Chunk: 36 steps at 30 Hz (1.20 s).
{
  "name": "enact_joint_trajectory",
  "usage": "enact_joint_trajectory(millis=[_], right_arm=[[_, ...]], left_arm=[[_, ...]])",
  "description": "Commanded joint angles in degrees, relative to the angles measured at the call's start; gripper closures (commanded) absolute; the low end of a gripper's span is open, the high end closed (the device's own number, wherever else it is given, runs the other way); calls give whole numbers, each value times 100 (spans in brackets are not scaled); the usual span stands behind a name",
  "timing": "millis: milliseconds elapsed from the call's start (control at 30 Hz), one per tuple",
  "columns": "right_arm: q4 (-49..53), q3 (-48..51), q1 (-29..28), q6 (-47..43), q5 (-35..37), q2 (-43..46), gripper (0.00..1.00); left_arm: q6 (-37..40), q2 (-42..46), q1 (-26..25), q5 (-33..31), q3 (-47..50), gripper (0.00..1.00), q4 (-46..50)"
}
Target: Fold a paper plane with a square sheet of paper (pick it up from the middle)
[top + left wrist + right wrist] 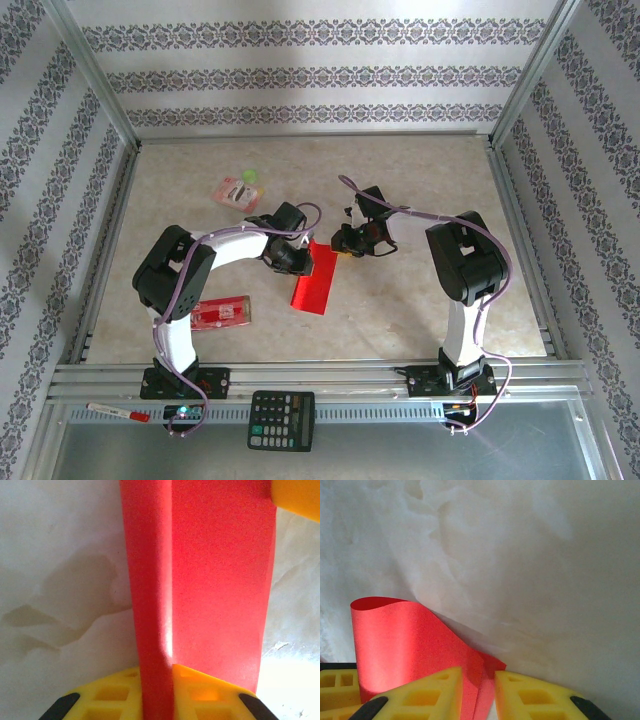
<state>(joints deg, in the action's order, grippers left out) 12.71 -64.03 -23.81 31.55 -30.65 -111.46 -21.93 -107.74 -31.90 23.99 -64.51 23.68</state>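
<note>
The square sheet of paper (315,283) is bright red and doubled over into a long strip. It slants from the two grippers down toward the near table. My left gripper (303,262) is shut on its left long edge, about midway along. In the left wrist view the red paper (220,590) runs up from between the yellow fingers of this gripper (156,672). My right gripper (343,243) meets the upper end from the right, shut on it. In the right wrist view the paper (405,640) curls away to the left, and both layers pass between that gripper's (479,675) fingers.
A small red packet (222,313) lies by the left arm. A pink packet (237,190) lies farther back with a green piece (249,176) beside it. A calculator (281,420) and a pen (118,411) rest on the front rail. Metal frame posts border the table.
</note>
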Motion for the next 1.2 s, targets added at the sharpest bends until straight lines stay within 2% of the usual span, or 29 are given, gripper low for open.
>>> enact_joint_trajectory(millis=[0,467,1167], right_arm=[[-577,-143,-100,-43,42,-385,74],[-529,-138,-1,-92,38,-270,75],[-520,-123,-18,-101,52,-262,75]], left_arm=[[258,-305,-1,-397,80,81,741],[282,-192,-5,-667,44,75,908],[309,-202,-1,-742,-9,79,958]])
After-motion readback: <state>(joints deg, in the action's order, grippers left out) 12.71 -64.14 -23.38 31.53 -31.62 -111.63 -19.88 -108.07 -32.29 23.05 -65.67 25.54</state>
